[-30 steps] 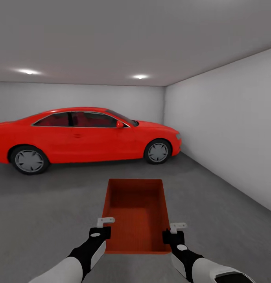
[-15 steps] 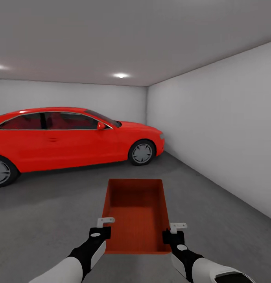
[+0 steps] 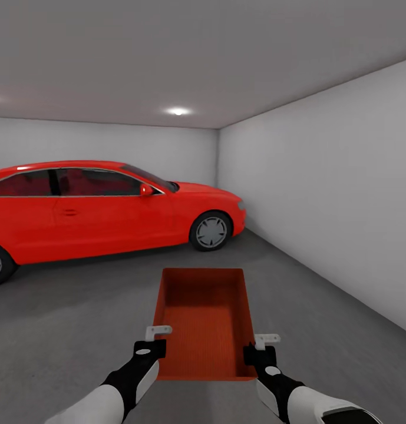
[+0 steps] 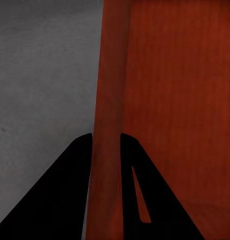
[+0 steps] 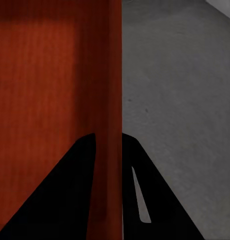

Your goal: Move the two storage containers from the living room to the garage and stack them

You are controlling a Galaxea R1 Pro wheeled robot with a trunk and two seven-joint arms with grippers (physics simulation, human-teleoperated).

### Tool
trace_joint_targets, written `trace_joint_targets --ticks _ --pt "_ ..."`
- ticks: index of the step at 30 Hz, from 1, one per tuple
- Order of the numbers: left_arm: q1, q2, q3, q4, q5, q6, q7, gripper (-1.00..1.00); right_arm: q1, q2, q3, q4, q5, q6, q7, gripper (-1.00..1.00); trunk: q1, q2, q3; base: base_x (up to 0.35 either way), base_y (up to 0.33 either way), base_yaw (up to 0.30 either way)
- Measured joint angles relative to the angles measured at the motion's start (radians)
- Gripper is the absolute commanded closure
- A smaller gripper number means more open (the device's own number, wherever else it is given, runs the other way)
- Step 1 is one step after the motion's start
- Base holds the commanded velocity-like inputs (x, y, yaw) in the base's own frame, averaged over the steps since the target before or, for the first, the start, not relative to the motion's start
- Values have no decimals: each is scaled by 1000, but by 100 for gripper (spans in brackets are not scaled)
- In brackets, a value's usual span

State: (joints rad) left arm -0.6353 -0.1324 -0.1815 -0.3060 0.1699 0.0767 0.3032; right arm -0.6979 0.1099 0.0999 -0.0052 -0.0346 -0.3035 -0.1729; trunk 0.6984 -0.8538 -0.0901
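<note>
Storage container (image 3: 205, 330): matt red-orange plastic, faintly ribbed inside. Floor (image 3: 61, 330): smooth mottled grey concrete. At ten o'clock, the car (image 3: 108, 209) has glossy red paintwork.

The storage container (image 3: 205, 324) is plain red-orange, its inside faintly ribbed, and the car (image 3: 102, 209) behind it is a brighter glossy red with dark windows and silver-grey wheels. The floor (image 3: 61, 330) is mottled dark grey, the walls (image 3: 320, 194) white, and both arms black above white sleeves
</note>
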Motion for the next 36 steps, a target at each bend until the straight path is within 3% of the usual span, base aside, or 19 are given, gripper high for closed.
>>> trace_joint_targets --ticks 9,36 --pt "0 0 1 0 -1 0 0 100 0 0 0 0 0 0 0 100 0 0 0 321 108 -76" --pt "0 -1 1 1 -2 0 0 100 0 0 0 0 0 0 0 100 0 0 0 313 166 -282"
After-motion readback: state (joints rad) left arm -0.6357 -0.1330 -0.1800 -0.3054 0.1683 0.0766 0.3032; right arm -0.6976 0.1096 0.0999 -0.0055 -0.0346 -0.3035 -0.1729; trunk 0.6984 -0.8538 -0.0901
